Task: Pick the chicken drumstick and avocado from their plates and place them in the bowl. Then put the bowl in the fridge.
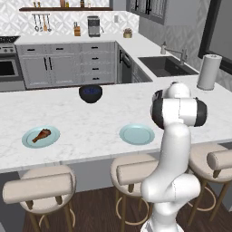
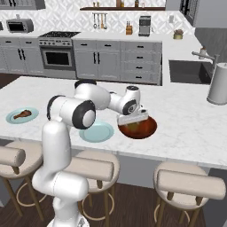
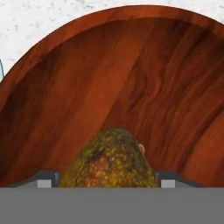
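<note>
The gripper [image 2: 133, 119] hangs low inside the bowl [image 2: 148, 128], and in the hand view the avocado [image 3: 111, 159] sits between the fingers [image 3: 47, 179], which stand wide beside it; whether they press it or have let go cannot be told. If released too high, the rounded, mottled green-brown fruit could roll up the glossy, wood-grained wall; lifting while a finger touches it could drag it out. The drumstick [image 1: 41, 134], orange-brown and tapering, lies on the far plate [image 1: 28, 140], well apart. The nearer pale blue plate [image 2: 95, 132] sits bare on the speckled marble surface [image 2: 190, 124].
</note>
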Robot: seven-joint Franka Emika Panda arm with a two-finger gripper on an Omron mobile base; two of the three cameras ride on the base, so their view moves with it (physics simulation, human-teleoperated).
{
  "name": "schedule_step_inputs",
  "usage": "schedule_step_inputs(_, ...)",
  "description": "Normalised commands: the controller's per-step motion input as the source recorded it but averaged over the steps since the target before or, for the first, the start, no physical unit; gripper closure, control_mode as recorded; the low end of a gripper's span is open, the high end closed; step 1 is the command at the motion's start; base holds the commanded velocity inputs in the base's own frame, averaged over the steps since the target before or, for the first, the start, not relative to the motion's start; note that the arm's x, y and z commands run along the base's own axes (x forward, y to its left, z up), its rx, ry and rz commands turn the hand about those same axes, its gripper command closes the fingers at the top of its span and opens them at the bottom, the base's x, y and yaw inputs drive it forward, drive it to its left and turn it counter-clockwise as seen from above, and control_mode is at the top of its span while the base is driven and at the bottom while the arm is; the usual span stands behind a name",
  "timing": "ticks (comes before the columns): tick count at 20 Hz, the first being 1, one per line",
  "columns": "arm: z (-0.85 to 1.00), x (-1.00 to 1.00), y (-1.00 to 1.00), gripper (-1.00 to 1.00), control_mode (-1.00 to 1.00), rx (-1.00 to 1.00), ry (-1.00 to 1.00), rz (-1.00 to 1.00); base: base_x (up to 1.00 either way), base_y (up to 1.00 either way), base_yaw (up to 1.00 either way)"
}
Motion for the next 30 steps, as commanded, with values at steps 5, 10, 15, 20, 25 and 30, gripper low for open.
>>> schedule_step_inputs(5,-0.24,0.0,-0.01,-1.0,-1.0,0.0,-0.02,0.0,0.0,0.0,0.0)
schedule_step_inputs(10,-0.07,0.0,0.0,-1.0,-1.0,0.0,0.0,0.0,0.0,0.0,0.0)
schedule_step_inputs(15,0.35,0.0,0.0,-1.0,-1.0,0.0,-0.01,0.0,0.0,0.0,0.0)
schedule_step_inputs(20,0.75,-0.27,0.23,-1.0,-1.0,-0.01,-0.13,0.0,0.0,0.0,0.0)
schedule_step_inputs(25,0.64,-0.62,0.31,-1.0,-1.0,-0.03,-0.19,0.0,0.0,0.0,0.0)
schedule_step_inputs(30,0.21,-1.0,0.73,-1.0,-1.0,0.0,-0.14,-0.09,0.0,0.0,0.0)
